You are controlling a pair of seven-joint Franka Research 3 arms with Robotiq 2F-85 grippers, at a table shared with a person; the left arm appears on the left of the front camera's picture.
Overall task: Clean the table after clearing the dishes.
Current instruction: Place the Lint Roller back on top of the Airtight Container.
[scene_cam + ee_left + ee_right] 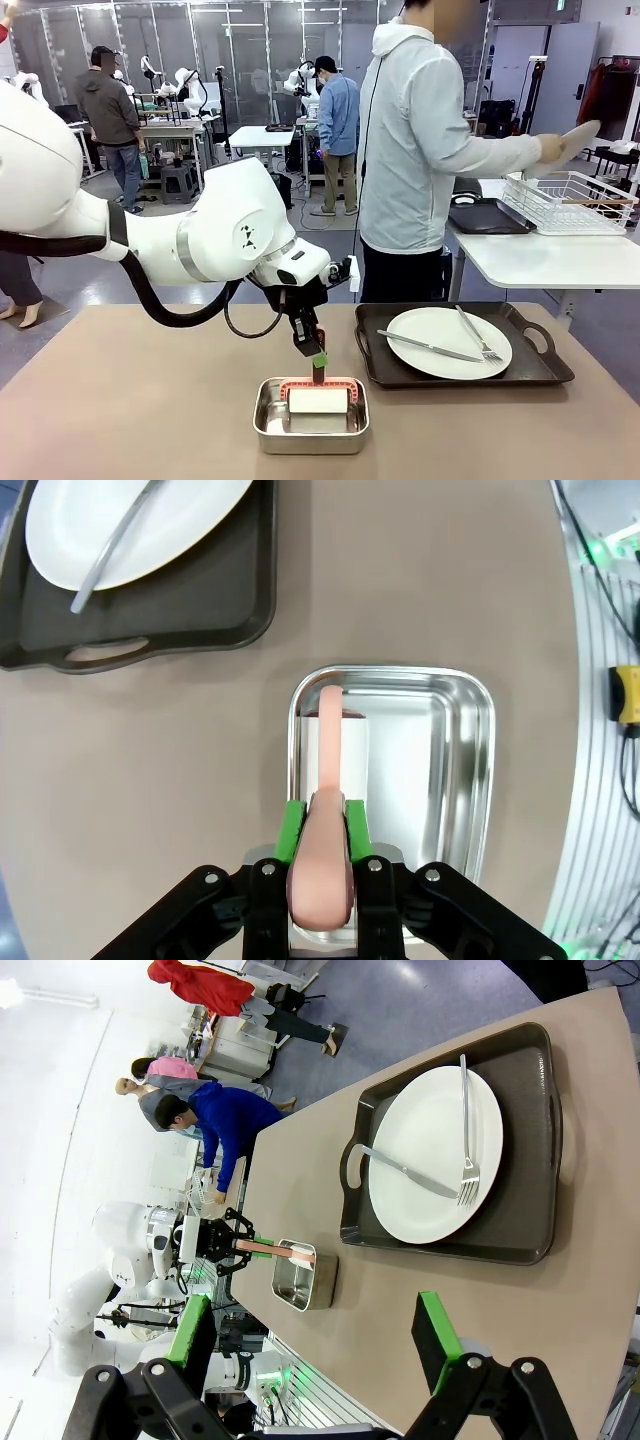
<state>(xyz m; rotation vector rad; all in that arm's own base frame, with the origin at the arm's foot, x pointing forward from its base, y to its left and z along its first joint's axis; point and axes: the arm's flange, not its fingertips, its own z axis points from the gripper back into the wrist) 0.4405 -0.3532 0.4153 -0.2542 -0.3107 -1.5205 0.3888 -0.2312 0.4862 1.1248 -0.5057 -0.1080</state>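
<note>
You see a plain matte tan-brown table [120, 400] with no pattern on it. The tray [545, 372] reads dark brown-black, and the plate [420, 325] on it is white. The fork [475, 330] and knife [425, 347] are silver. The pan [262, 428] is shiny bare steel. The handle [327, 770] is salmon pink above a white pad [318, 401]. Your left gripper [322, 825] is black with green pads, and your right gripper [312, 1335] has the same colours.

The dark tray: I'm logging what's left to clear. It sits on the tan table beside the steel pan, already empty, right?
Not empty. The dark tray does sit on the tan table beside the steel pan, but it carries a white plate with a fork and a knife lying on it, as the front view shows.
</note>
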